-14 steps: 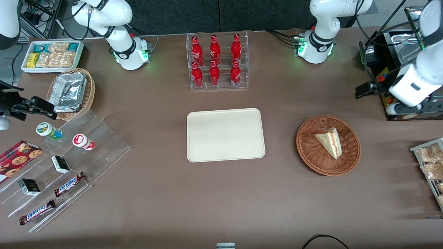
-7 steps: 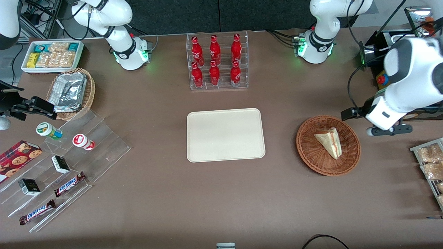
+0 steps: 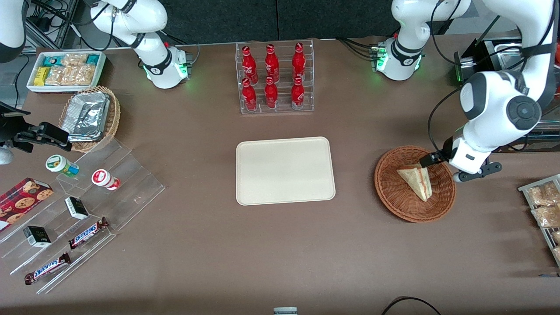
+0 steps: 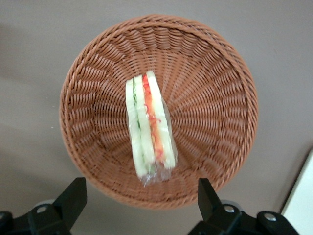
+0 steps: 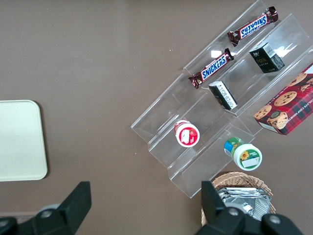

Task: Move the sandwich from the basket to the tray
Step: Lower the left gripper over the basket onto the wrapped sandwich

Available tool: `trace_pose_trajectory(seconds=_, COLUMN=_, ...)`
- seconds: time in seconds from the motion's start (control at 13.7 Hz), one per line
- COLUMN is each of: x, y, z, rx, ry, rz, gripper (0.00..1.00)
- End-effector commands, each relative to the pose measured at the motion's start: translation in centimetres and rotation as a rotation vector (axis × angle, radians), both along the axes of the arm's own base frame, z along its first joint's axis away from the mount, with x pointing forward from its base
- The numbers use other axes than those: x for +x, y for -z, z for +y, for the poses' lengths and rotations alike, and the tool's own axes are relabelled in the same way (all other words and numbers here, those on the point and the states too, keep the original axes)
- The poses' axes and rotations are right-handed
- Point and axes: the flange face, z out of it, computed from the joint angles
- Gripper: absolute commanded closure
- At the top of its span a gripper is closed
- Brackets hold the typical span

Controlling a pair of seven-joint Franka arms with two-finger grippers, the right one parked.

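Observation:
The sandwich [image 3: 418, 179] is a wrapped white wedge with a red filling stripe. It lies in the round reddish-brown wicker basket [image 3: 389, 192], toward the working arm's end of the table. The cream tray [image 3: 284, 170] lies flat and bare at the table's middle, beside the basket. My left gripper [image 3: 428, 161] hovers above the basket's rim, at the sandwich's end farther from the front camera. In the left wrist view the gripper [image 4: 141, 188] is open and empty, its fingers [image 4: 73, 196] wide apart above the basket [image 4: 220, 122] and sandwich [image 4: 149, 127].
A clear rack of red bottles [image 3: 273, 76] stands farther from the front camera than the tray. A rack of snack bags [image 3: 544, 205] sits at the working arm's table edge. A black machine [image 3: 490, 57] stands near the arm's base.
My left arm has swung down and toward the basket; the gripper went from beside the black machine to over the basket's rim. The sandwich, basket and tray have not moved.

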Motion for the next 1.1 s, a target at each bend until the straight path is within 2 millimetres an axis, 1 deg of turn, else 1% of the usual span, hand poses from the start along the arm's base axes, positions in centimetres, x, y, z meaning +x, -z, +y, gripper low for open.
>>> trace_pose_trajectory(seconds=0.0, x=0.1, y=2.5, z=-0.3, rx=0.005, ry=-0.172, rz=-0.032, gripper=0.0)
trace_pose_trajectory(seconds=0.22, x=0.3, y=4.0, z=-0.4, rx=0.005, ry=-0.213, rz=-0.029, gripper=0.0)
trace_pose_trajectory(seconds=0.37, x=0.5, y=5.5, z=-0.8, rx=0.004, ry=-0.244, rz=-0.032, gripper=0.0)
trace_pose_trajectory(seconds=0.73, x=0.2, y=9.4, z=-1.7, rx=0.009, ry=-0.228, rz=0.021, gripper=0.0)
trace_pose_trajectory(seconds=0.8, x=0.1, y=9.9, z=-1.7, rx=0.01, ry=-0.219, rz=0.031, gripper=0.03)
trace_pose_trajectory(seconds=0.88, x=-0.1, y=10.3, z=-1.7, rx=0.012, ry=-0.216, rz=0.043, gripper=0.19)
trace_pose_trajectory(seconds=1.02, x=-0.2, y=10.5, z=-1.6, rx=0.038, ry=-0.187, rz=0.052, gripper=0.77)
